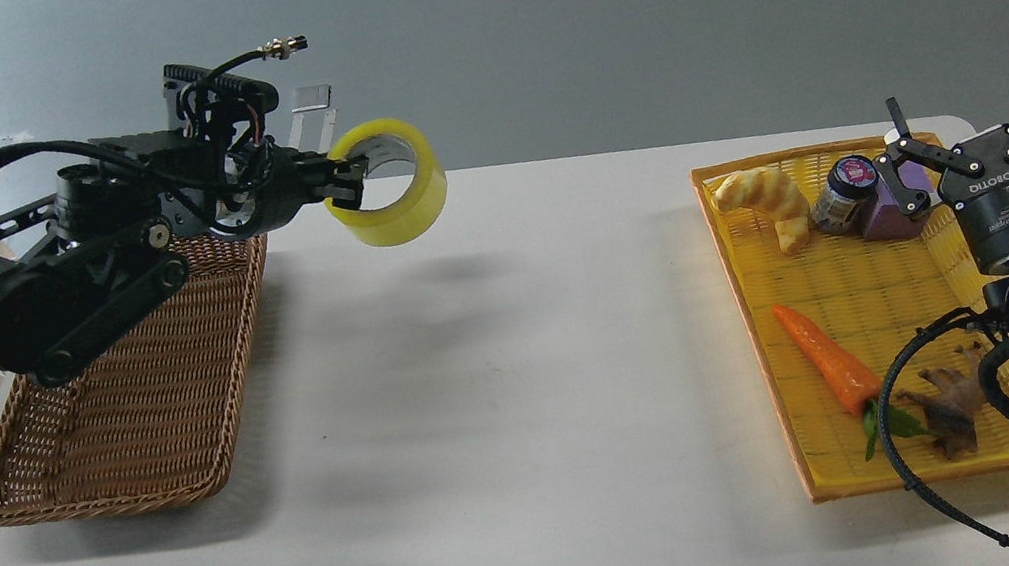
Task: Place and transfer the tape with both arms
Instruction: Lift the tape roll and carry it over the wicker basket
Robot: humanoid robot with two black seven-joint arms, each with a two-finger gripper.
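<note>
Along the bottom of the frame runs the near edge of a bare white table (pixel 516 484). At lower right, a black cable loops over the near end of a flat yellow woven plastic tray (pixel 783 381), and beside that loop lie a brown gnarled root-like piece (pixel 951 403) and an orange carrot with green leaves (pixel 825 359), the carrot pointing toward the upper left. At lower left sits a long brown wicker basket (pixel 132 423), its near rim rounded and its far end hidden under the left arm.

Further up on the right, the black right gripper (pixel 993 106) marked ROBOTIQ stands upright over the tray's right edge with its fingers spread apart and nothing between them. Just left of it, at the tray's far end, are a purple block (pixel 892 206), a small dark jar with a printed lid (pixel 845 194) touching the block, and a pale yellow croissant-shaped piece (pixel 767 201).

In the upper left, the black left gripper (pixel 344 185) reaches toward the right past the basket's far end. Its fingers are clamped on the wall of a wide roll of translucent yellow tape (pixel 394 194), one finger inside the core. The roll hangs in the air above the table, its shadow on the surface below it.

Beyond the table lies grey floor (pixel 523 17).
</note>
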